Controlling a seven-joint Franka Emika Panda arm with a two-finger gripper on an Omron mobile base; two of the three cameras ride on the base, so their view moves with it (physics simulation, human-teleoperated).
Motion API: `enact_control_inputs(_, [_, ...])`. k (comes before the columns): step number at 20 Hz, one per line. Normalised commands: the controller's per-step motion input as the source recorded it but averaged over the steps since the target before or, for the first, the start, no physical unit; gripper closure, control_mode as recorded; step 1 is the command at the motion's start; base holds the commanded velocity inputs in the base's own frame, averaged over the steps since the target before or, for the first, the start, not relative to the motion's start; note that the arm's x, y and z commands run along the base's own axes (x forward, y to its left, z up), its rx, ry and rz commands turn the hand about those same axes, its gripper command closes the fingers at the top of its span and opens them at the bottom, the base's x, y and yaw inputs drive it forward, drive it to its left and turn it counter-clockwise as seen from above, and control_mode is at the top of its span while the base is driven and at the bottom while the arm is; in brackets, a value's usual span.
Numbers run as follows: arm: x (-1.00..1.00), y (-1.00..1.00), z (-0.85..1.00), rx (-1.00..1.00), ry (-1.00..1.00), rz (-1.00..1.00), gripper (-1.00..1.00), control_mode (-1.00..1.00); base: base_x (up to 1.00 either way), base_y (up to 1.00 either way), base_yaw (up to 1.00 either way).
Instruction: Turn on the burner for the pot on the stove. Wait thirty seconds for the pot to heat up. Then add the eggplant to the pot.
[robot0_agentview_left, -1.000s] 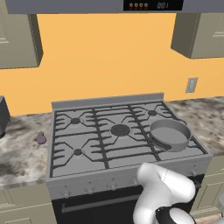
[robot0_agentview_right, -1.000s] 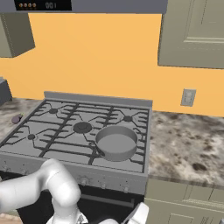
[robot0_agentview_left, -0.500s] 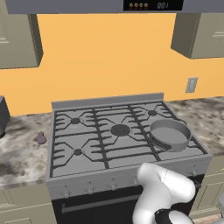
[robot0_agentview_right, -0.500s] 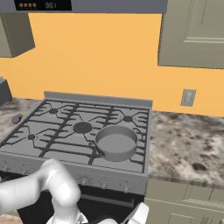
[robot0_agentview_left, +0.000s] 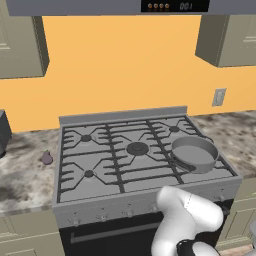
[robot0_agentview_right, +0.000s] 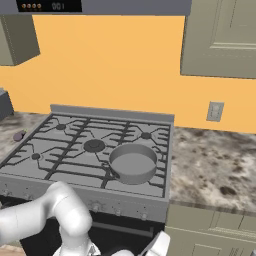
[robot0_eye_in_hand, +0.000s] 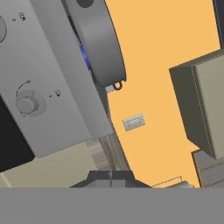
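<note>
Low by the stove (robot0_agentview_left: 145, 205) front, pincer looks up from under the counter edge; its opening cannot be told. Nearest, just ahead: a knob (robot0_eye_in_hand: 27, 103), the reason for hanging low. Beyond and above, pot (robot0_eye_in_hand: 103, 41) over its burner, blue glimmer beneath, likely flame. Farthest off, eggplant (robot0_agentview_left: 46, 158) waits on the counter (robot0_agentview_left: 25, 180)

The white arm (robot0_agentview_left: 187, 220) is bending low in front of the stove (robot0_agentview_left: 145, 200), its rounded elbow link sitting just below the front knob panel, toward the side where the pot stands. In the right base view the same arm (robot0_agentview_right: 55, 217) is folding down in front of the stove's front edge, its lower links dropping past the bottom of the picture. The hand camera is looking up along the stove's front panel, rolled steeply sideways.
</note>
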Motion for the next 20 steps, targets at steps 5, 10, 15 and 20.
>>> enact_control_inputs(5, [0.00, 0.00, 0.00, 0.00, 0.00, 0.00, 1.00, -1.00, 0.00, 0.00, 0.00])
enact_control_inputs(10, [0.00, 0.00, 0.00, 0.00, 0.00, 0.00, 1.00, -1.00, 0.00, 0.00, 0.00])
enact_control_inputs(15, [0.00, 0.00, 0.00, 0.00, 0.00, 0.00, 1.00, -1.00, 0.00, 0.00, 0.00])
enact_control_inputs(20, [0.00, 0.00, 0.00, 0.00, 0.00, 0.00, 1.00, -1.00, 0.00, 0.00, 0.00])
